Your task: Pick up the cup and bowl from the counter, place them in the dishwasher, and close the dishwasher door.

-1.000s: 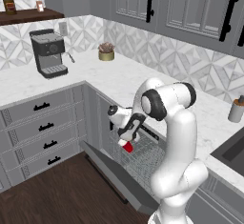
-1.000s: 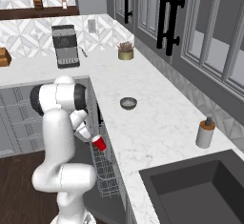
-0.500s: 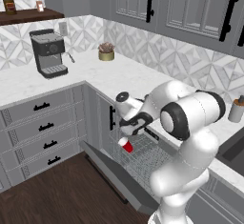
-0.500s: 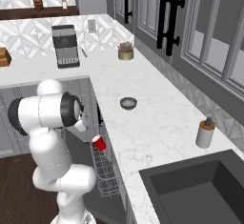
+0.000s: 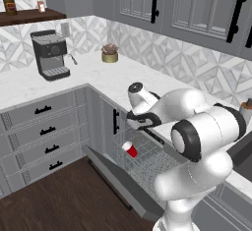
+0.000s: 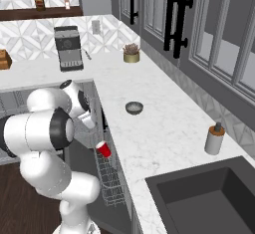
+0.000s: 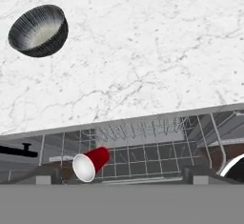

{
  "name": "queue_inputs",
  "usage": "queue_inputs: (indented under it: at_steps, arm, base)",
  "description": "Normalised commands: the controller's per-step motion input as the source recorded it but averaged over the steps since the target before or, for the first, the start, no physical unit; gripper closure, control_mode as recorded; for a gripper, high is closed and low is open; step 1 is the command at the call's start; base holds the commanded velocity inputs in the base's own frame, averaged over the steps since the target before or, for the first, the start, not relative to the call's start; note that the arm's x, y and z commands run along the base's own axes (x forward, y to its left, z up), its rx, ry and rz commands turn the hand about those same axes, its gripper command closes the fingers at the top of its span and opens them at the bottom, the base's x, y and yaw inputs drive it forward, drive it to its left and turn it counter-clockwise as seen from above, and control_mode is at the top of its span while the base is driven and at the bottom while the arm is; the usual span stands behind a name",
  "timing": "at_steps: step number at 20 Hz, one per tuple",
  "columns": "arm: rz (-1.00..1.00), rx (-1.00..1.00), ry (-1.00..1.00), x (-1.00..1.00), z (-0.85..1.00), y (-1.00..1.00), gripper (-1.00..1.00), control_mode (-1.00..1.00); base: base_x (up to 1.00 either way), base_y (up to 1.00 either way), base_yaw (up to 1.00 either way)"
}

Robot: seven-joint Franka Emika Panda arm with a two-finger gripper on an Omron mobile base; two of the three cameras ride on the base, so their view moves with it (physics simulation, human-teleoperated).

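While the dishwasher door (image 5: pixel 120 183) hangs dropped open toward the wooden floor, the pulled-out wire rack (image 5: pixel 147 158) of the dishwasher (image 6: pixel 110 178) carries the red cup (image 5: pixel 130 149), which lies tipped on its side on the grid with its white mouth showing; the hand view catches it (image 7: pixel 90 163) the same way, mouth toward the camera, low in the rack beneath the counter edge. The gripper (image 5: pixel 140 121) sits above the rack, just under the lip of the counter (image 6: pixel 164 128), apart from the cup; its jaws stand spread wide and clasp nothing, the two dark tips barely rising at the bottom of the hand view. The grey metallic bowl (image 6: pixel 134 108) rests upright on the white marble counter, well apart from the cup and back from the counter edge; from the hand camera it (image 7: pixel 38 30) appears at the upper left with its pale inside visible. Farther along the counter a grey soap dispenser bottle (image 6: pixel 214 139) stands near the dark sink (image 6: pixel 209 198). At the far end, a potted plant (image 5: pixel 110 53) sits by the tiled wall, and an espresso machine (image 5: pixel 49 54) stands on the adjoining stretch of counter above grey drawer cabinets (image 5: pixel 42 136) with black handles.
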Motion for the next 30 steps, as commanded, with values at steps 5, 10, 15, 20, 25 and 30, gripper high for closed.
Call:
queue_inputs:
  at_steps: [5,10,15,20,25,30]
  arm:
    - [0.00,0.00,0.00,0.13,0.14,-0.74,-1.00,-1.00]
    - [0.00,0.04,0.02,0.42,0.00,-0.81,-1.00,-1.00]
    - [0.00,0.08,0.10,0.39,0.00,-0.54,-1.00,-1.00]
    - [0.00,0.07,0.09,0.42,0.00,-0.32,-1.00,-1.00]
    - [0.00,0.06,0.06,0.41,0.00,-0.14,-1.00,-1.00]
    - [0.00,0.01,0.02,0.33,-0.16,0.00,-1.00,-1.00]
  base:
    - [0.00,0.00,0.00]
    - [0.00,0.00,0.00]
    - [0.00,0.00,0.00]
    - [0.00,0.00,0.00]
    - [0.00,0.00,0.00]
    - [0.00,0.00,0.00]
